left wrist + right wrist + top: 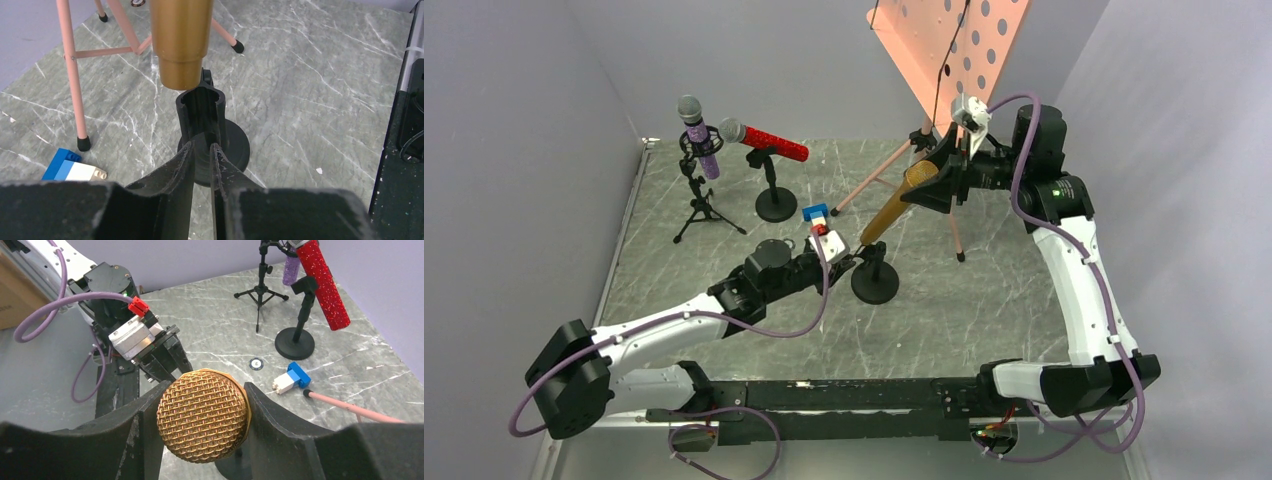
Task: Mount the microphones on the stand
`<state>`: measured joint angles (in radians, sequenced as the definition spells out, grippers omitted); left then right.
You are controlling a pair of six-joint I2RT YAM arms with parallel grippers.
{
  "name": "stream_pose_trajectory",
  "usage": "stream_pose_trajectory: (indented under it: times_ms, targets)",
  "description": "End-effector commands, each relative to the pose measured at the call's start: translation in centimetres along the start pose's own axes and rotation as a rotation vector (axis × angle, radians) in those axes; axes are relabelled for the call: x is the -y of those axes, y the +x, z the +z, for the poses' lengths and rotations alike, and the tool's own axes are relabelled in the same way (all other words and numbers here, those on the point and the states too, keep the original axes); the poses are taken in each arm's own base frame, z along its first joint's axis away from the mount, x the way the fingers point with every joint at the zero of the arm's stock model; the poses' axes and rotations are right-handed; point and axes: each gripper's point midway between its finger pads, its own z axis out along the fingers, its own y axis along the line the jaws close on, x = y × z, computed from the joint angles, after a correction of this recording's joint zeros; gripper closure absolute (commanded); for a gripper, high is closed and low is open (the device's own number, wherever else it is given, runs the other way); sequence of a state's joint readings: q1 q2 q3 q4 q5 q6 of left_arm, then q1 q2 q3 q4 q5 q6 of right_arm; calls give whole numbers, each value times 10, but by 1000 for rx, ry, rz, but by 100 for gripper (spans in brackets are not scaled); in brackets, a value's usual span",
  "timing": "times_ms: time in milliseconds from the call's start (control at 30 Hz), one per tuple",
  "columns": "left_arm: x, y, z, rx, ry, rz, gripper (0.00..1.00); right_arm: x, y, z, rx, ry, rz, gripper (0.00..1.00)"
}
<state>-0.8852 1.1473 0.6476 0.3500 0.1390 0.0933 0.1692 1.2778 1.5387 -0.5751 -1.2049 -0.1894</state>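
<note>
My right gripper (pixel 939 172) is shut on the mesh head of the gold microphone (pixel 202 415), which hangs tilted with its tail down to the left (pixel 886 212). That tail (pixel 181 40) sits just above the open clip of a black round-base stand (pixel 201 107), slightly behind it. The left gripper (pixel 202 147) is nearly shut, empty, just short of this stand. Far left, the purple microphone (pixel 696 135) stands in a tripod stand (pixel 704 205). The red microphone (pixel 769 143) rests in another round-base stand (pixel 776 205).
A pink music stand (pixel 944 50) rises at the back, its thin legs (pixel 72 75) spreading over the marble tabletop near the gold microphone. A small blue-and-white block (pixel 816 215) lies by the left gripper. A small silver disc (pixel 256 363) lies on the table.
</note>
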Motion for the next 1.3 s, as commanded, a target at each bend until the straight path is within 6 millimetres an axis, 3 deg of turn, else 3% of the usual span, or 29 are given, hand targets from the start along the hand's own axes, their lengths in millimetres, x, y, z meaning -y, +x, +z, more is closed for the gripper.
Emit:
stream_pose_trajectory:
  times_ms: [0, 233, 500, 667, 900, 1267]
  targets:
    - [6, -25, 9, 68, 39, -14, 79, -4, -12, -6, 18, 20, -49, 87]
    - [11, -24, 20, 62, 72, -32, 79, -2, -7, -9, 22, 26, -35, 87]
    - [4, -19, 27, 50, 36, -35, 76, 0, 4, -8, 5, 19, -20, 87]
    - [5, -17, 31, 47, 44, -40, 70, 0, 10, -9, -5, 27, -17, 87]
    - [5, -14, 33, 42, 39, -50, 54, -3, 9, -15, -7, 42, -23, 87]
    - [5, -12, 33, 39, 40, -52, 53, -2, 23, -17, -29, 56, 9, 87]
